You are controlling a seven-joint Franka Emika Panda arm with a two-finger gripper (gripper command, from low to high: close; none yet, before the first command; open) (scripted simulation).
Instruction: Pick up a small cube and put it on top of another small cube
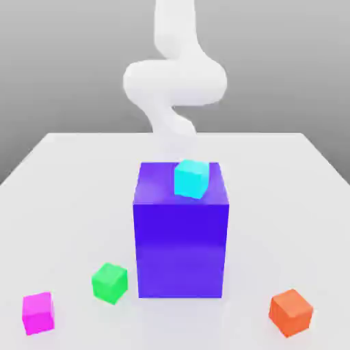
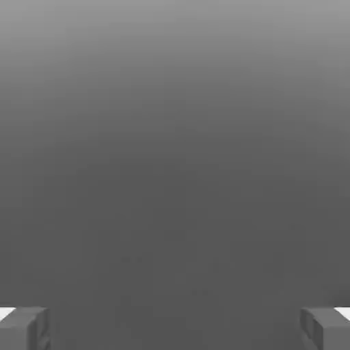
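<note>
And here are the jaws of the gripper [image 2: 175,328], standing wide apart with nothing between them, ready to take a cube. The white arm [image 1: 175,82] rises behind the blue-violet block [image 1: 180,249], and that tall block stands between it and the front of the table [image 1: 75,205]. Out there sits the magenta cube [image 1: 38,314], the task's cube, at the exterior view's left, resting on the table and touching no other cube. The green cube [image 1: 110,283] is near it, beside the block; the orange cube [image 1: 291,312] waits well apart on the exterior view's right. Up top, the cyan cube [image 1: 191,179] rides on the block's flat roof, which bears it well above the others. No stack of two small cubes here! I'd call this the approach: clear the block and the cyan cube first, because a low swing could knock either, then line up squarely over the magenta one.
</note>
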